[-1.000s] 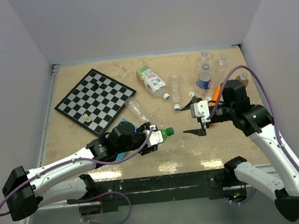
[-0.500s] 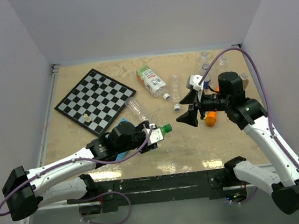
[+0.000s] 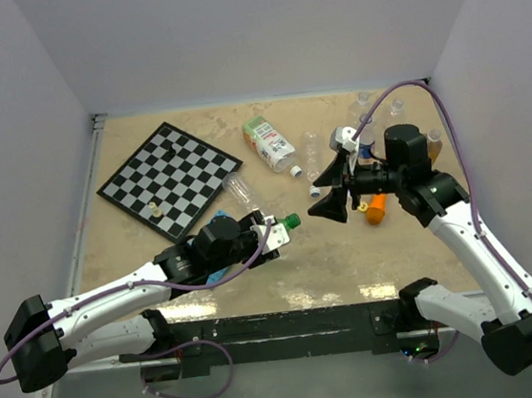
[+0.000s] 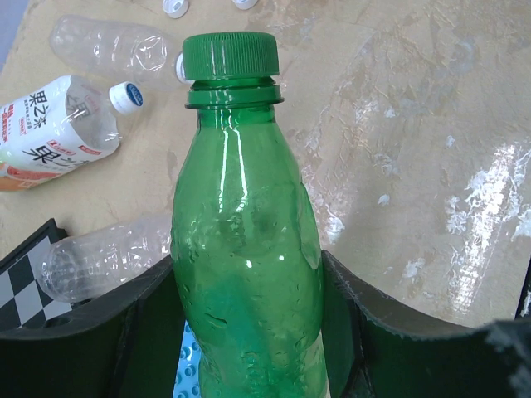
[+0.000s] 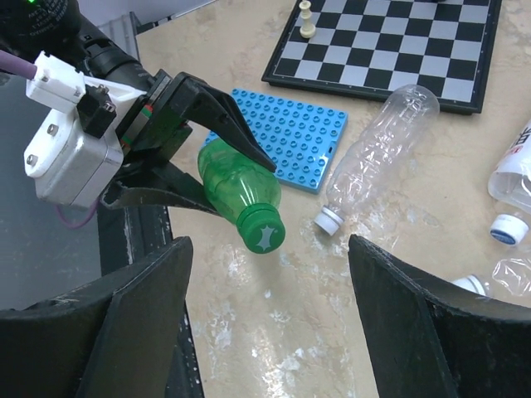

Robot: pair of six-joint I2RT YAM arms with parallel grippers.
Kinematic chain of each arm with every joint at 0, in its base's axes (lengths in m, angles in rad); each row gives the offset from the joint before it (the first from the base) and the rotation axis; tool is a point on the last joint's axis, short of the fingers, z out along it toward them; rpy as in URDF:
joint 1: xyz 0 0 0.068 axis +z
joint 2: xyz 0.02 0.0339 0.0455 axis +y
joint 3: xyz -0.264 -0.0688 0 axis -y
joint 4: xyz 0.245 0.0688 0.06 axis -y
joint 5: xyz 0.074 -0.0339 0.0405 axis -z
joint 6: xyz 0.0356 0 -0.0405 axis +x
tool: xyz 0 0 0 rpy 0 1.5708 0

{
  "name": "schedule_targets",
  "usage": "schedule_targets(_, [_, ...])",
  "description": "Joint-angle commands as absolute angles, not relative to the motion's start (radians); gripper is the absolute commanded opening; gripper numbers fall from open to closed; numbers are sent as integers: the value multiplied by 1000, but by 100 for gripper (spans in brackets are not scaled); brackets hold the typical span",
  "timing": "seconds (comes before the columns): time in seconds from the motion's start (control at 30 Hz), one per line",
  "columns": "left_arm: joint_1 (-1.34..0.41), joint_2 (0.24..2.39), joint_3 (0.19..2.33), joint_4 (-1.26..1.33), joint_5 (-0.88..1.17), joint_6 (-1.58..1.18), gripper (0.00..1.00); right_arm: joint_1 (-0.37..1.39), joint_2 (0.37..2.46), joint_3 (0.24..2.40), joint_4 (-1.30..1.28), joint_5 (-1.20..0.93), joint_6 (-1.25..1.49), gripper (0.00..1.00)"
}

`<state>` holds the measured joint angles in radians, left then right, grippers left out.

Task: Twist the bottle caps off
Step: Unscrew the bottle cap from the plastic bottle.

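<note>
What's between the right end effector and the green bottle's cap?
Nothing but bare tabletop separates the open right end effector from the green cap on the green bottle; the top and right wrist views show it.

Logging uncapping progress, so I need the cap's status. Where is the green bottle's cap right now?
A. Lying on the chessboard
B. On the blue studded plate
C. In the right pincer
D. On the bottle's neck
D: the green cap sits on the neck of the green bottle that the left pincer grips, while the right pincer is open and holds nothing.
</note>
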<state>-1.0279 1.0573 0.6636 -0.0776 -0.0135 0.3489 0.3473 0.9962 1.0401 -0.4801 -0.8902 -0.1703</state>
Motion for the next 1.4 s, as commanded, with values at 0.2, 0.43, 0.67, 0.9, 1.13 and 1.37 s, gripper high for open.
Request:
schedule_targets(0.2, [-1025,1045,698,-44,-48,322,10,345,1034,996,-354,-962,-15,80])
schedule_targets(0.43, [-1020,1029,699,-37,-46,319,10,356,1156,976,-344,-940,57,81])
schedule_targets(0.67, [-1017,1026,696,-32,-51,316,10,393,1232,991,-345,-951,63,74])
schedule_targets(0.9, [-1014,1031,696,-29,-54,316,10,426,1253,991,-351,-965,61,66])
schedule_targets(1.13, [-1012,1029,698,-29,-55,311,10,439,1266,997,-353,-980,55,48])
schedule_targets(1.37, [-1011,1025,698,-31,-58,311,8,448,1272,1005,-371,-1025,12,9])
